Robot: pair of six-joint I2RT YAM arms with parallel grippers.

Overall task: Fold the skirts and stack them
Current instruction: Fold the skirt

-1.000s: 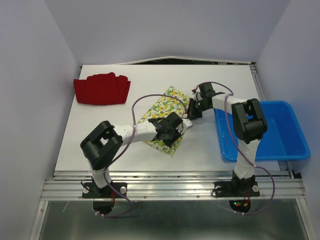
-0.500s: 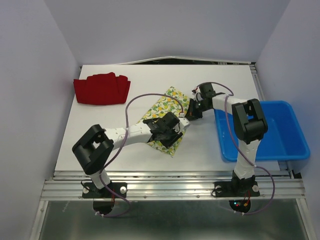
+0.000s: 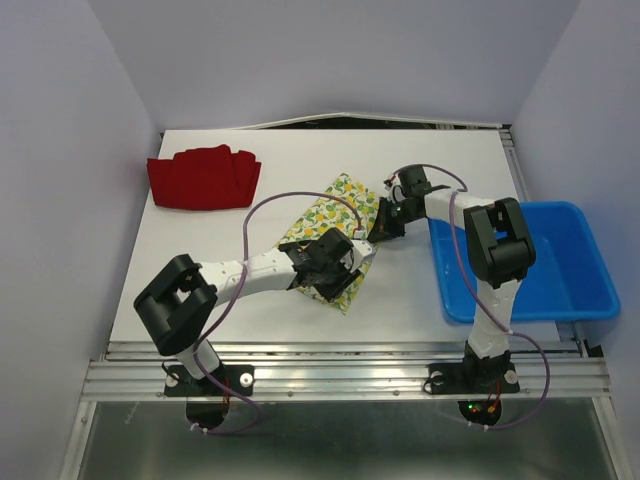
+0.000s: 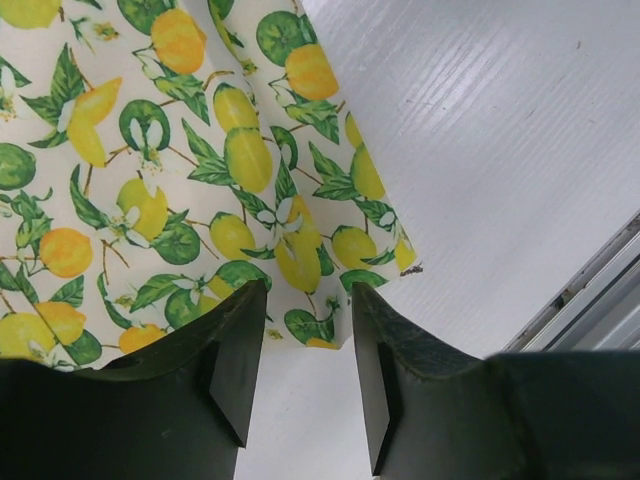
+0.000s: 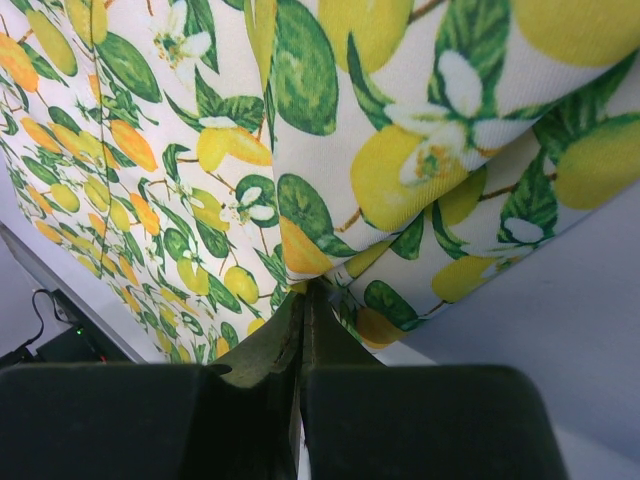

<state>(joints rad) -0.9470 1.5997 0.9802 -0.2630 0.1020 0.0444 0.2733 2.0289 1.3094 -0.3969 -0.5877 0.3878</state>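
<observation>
White lemon skirt point(image 3: 330, 205) pinched at its edge by the right gripper point(image 5: 303, 292).
Left gripper point(image 4: 307, 305) is held spread over its corner.

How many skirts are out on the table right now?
2. The red skirt lies at the far left of the table; the lemon skirt lies near the middle. No others show, and nothing seems hidden.

1 lemon skirt point(image 3: 325, 215) at table point(image 3: 410, 295) centre; 1 pleated skirt point(image 3: 203, 178) far left; bin point(image 3: 565, 265) at right edge.
</observation>
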